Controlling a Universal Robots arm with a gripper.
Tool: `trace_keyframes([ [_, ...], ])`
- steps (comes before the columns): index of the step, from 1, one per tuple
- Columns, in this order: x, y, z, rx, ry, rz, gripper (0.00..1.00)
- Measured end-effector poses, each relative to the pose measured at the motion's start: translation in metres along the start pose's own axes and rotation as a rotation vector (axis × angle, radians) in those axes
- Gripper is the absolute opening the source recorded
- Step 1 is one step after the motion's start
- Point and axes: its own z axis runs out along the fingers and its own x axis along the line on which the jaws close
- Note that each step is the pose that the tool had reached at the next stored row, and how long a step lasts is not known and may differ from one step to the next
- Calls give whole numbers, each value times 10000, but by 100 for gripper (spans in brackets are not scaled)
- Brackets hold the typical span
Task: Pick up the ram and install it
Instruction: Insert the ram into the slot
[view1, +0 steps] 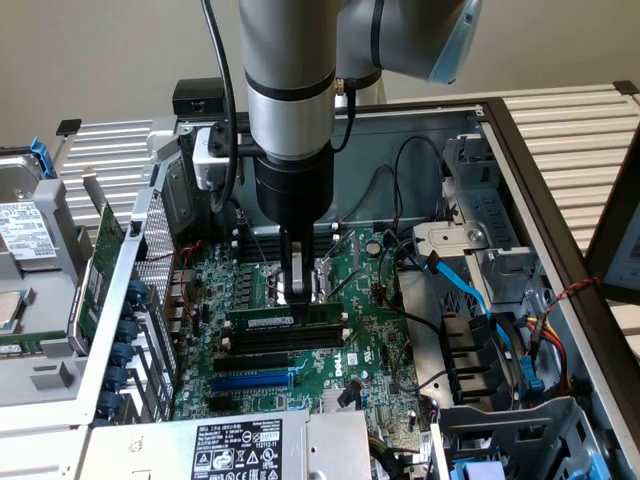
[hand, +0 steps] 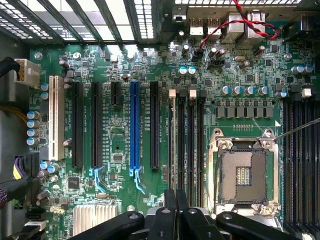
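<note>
While the pincer (view1: 298, 298) is clenched, tips at the top edge of the ram (view1: 283, 319) standing in a mobo slot beside the CPU socket (hand: 245, 172), an off-centre push may seat one end only, stressing the PCB.

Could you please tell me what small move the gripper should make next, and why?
Probably a short, straight push down. The shut gripper is right above the ram, near its middle, and the ram already stands on edge on the motherboard. Whether its end latches have closed cannot be told.
</note>
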Motion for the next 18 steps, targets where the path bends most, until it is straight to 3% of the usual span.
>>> trace_keyframes([
  [6, -6, 15, 18, 7, -1, 7, 12],
  [14, -4, 42, 31, 142, -11, 35, 12],
  [18, -4, 45, 46, 158, -26, 43, 12],
])
